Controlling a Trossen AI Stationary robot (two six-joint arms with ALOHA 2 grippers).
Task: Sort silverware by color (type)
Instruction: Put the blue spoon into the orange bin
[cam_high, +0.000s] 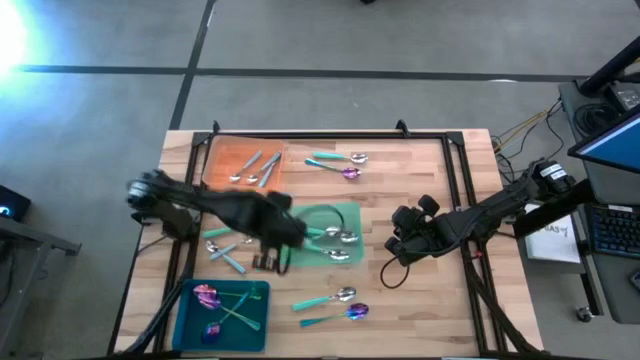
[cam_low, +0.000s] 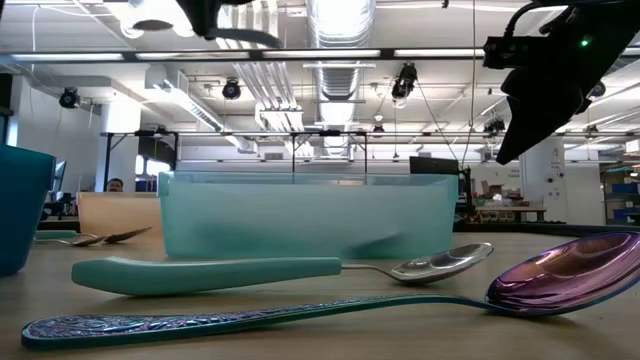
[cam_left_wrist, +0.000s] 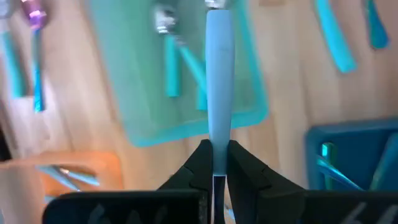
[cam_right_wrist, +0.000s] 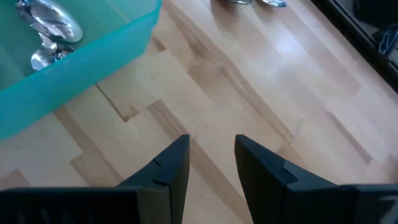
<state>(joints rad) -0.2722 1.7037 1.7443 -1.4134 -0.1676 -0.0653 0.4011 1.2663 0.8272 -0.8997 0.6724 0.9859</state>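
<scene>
high view: left claw (cam_left_wrist: 216, 163) pinching light-blue-handled spoon (cam_left_wrist: 219, 93) over wooden table (cam_high: 420, 310); right claw (cam_right_wrist: 212, 163) spread.

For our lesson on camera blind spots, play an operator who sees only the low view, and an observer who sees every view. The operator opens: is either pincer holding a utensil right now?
Observer: Yes. The left pincer is shut on a light-blue-handled utensil; its wrist view shows that.
Operator: Where is that pincer?
Observer: From above, it hangs beside the left edge of the green tray.
Operator: And the other arm?
Observer: The right pincer is open and empty, over the wooden table to the right of that tray.
</scene>
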